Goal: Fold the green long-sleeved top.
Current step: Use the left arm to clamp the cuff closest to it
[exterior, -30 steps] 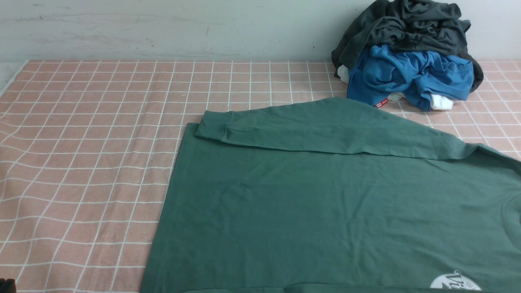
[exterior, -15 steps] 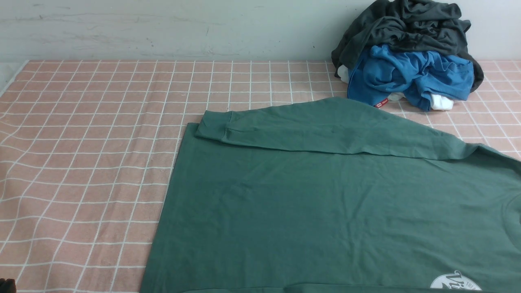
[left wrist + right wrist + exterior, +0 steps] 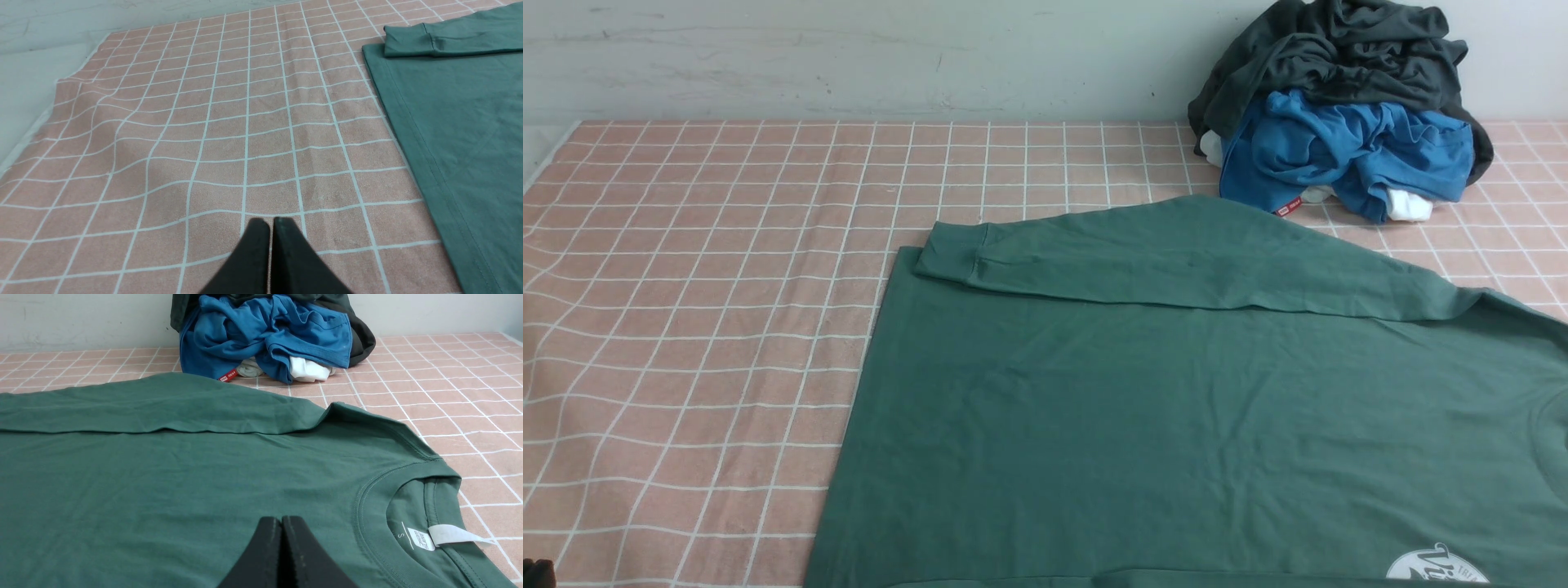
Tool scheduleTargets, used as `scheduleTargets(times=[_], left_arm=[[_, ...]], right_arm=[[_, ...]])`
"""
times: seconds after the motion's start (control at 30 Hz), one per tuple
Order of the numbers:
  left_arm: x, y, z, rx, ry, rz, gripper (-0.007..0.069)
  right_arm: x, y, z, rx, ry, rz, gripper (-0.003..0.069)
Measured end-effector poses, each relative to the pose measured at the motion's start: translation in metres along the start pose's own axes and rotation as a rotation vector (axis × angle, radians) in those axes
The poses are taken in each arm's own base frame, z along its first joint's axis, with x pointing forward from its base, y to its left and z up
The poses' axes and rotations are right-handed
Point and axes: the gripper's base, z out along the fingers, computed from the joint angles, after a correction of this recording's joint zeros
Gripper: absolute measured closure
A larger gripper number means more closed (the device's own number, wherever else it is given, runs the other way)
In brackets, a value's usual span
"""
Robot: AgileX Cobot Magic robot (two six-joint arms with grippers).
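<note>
The top is coloured dark forest green, with a round logo printed in white. The tablecloth is patterned in dusty pink with a white grid. A charcoal grey garment, a bright blue garment, a white cloth and a red tag are seen. The wall is painted pale grey-green.

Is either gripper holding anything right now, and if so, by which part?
Nothing is held. The left gripper is shut over the checked cloth; the right gripper is shut over the green long-sleeved top, with no fabric between its jaws.
</note>
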Motion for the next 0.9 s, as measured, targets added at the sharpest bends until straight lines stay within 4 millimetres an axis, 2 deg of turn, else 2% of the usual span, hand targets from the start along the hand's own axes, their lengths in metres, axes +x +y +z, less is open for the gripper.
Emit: scheduleTargets(times=[0.9], left_arm=[[0.0,0.0,0.0,0.0,0.0,0.0,0.0627]], right_arm=[[0.0001,0.0009,0.0,-0.01,0.001,0.051,0.0673]])
